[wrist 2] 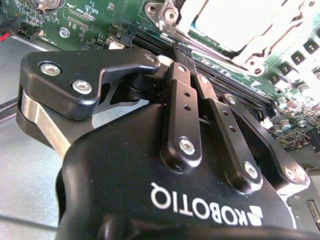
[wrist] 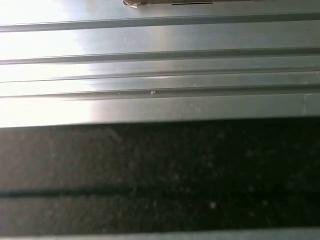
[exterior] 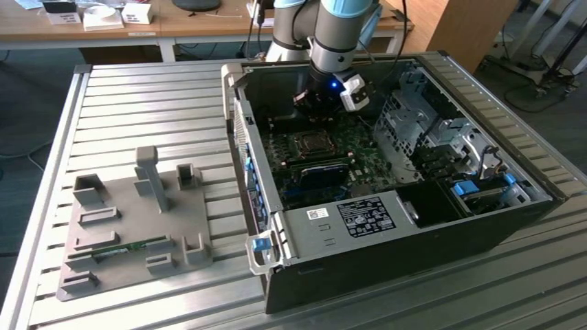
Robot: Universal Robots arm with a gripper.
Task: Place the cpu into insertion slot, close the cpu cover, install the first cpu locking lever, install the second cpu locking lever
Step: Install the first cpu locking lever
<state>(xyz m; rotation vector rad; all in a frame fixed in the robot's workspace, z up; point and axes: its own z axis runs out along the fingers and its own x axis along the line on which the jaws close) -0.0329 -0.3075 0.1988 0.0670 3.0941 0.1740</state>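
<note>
In the exterior view my gripper (exterior: 319, 113) hangs inside the open black computer case (exterior: 413, 240), just behind the insertion slot (exterior: 312, 144) on the green motherboard (exterior: 326, 168). The second wrist view shows the gripper (wrist 2: 176, 50) with its two black fingers (wrist 2: 182, 100) drawn together and nothing between them. Their tips sit close to the socket's edge. Beyond the tips, the cpu (wrist 2: 235, 20) shows as a bright pale square. The metal frame of the cpu cover (wrist 2: 272, 42) runs around it. I cannot tell how the locking levers stand.
A grey fixture plate (exterior: 128, 220) with upright blocks lies on the slatted aluminium table (exterior: 137, 103) at the exterior view's left. Long black memory slots (wrist 2: 235, 95) run beside the socket. A metal drive cage (exterior: 431, 130) and the labelled power supply (exterior: 367, 216) crowd the case. The first wrist view shows table slats (wrist: 160, 65) above a black surface (wrist: 160, 175).
</note>
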